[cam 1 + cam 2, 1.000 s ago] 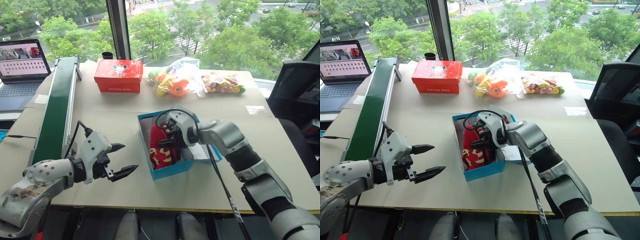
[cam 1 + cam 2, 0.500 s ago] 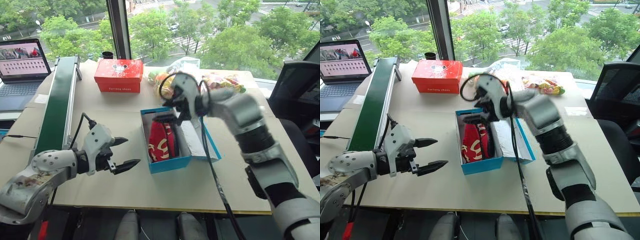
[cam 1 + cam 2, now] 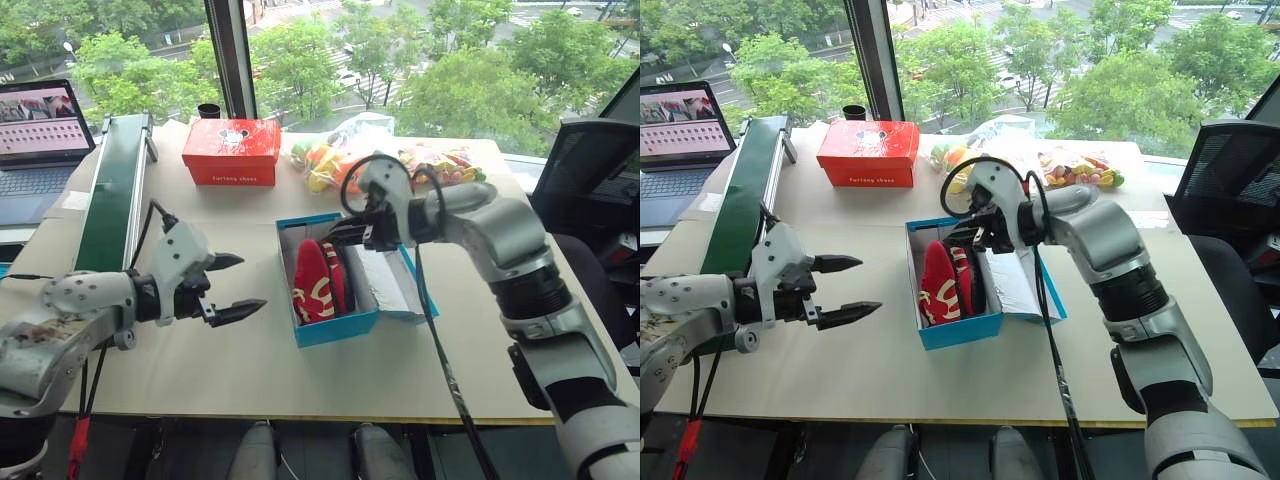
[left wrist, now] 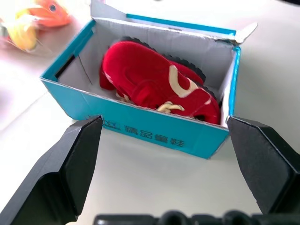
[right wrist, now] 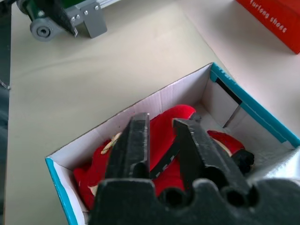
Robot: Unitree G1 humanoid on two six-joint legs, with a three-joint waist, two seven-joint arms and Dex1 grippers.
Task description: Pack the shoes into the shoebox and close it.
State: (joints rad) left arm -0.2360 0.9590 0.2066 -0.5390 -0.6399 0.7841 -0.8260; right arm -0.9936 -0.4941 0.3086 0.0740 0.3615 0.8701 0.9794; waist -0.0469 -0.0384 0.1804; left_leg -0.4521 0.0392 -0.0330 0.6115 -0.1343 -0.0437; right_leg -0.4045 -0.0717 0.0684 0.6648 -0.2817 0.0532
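Lifted clear of the shoes (image 3: 318, 283) since a second ago, the right pincer (image 3: 340, 232), and drawn from half open to nearly closed, holding nothing. Hung above the far end of the shoebox (image 3: 340, 328), pointing toward the robot's left. In the right wrist view, fingers (image 5: 133, 143) drawn close with a narrow gap, red fabric beneath them.

Lay side by side on edge inside the blue shoebox, both red shoes, cream markings showing, black soles turned toward the lid (image 3: 396, 283). Sat near the middle of the tabletop (image 3: 220, 370), box open, white-lined lid folded down flat on the robot's right.

Raised a little and pushed forward over the same second, the left pincer (image 3: 229, 286), fully spread, gripping nothing, aimed at the box's long side from well apart. Framed between its black fingers (image 4: 65, 173) in the left wrist view, the box wall with dark lettering.

Farther back: red shoebox (image 3: 232, 151), bags of toy fruit (image 3: 385, 160), small black cup (image 3: 208, 110). Along the left edge, green conveyor (image 3: 113, 195) and laptop (image 3: 40, 130). Off to the right, black office chair (image 3: 590, 170).
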